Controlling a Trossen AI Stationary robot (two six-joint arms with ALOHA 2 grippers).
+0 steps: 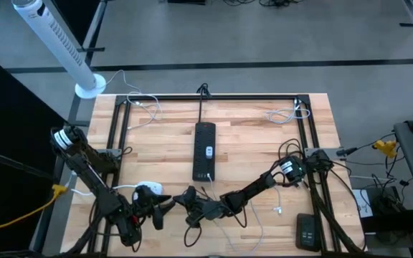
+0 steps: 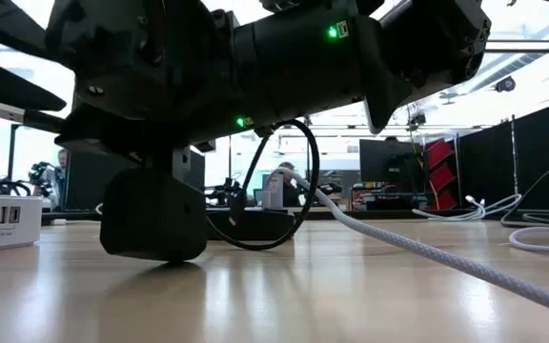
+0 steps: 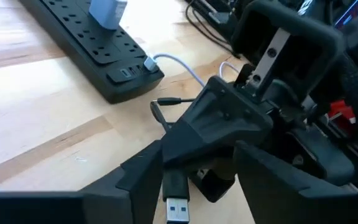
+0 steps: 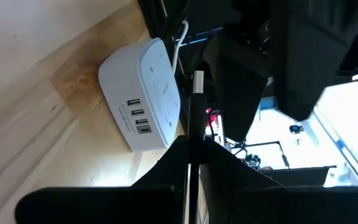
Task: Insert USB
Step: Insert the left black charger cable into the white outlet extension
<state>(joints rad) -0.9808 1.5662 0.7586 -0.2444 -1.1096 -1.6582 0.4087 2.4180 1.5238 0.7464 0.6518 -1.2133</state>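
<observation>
A black USB plug with a silver metal end (image 3: 178, 210) sticks out of my right gripper (image 1: 186, 201), which is shut on it near the table's front edge. A white USB hub (image 1: 151, 190) lies flat on the table just left of it, its row of ports (image 4: 137, 115) facing the plug. My left gripper (image 1: 165, 209) is open, and its fingers (image 3: 104, 199) stand on either side of the plug and the right gripper's tips without touching them. My right gripper pinches the plug's black body (image 4: 194, 124) between its two fingers. The fingers come roughly level from the table's right side and lie along the plug. The silver end (image 4: 197, 81) juts past the fingertips toward the hub.
A black power strip (image 1: 204, 150) lies in the table's middle with a white charger and a white cable (image 3: 166, 61) plugged in. A white braided cable (image 2: 427, 250) and black cable loops (image 1: 192, 231) trail near the grippers. A black remote (image 1: 307, 231) lies at the front right.
</observation>
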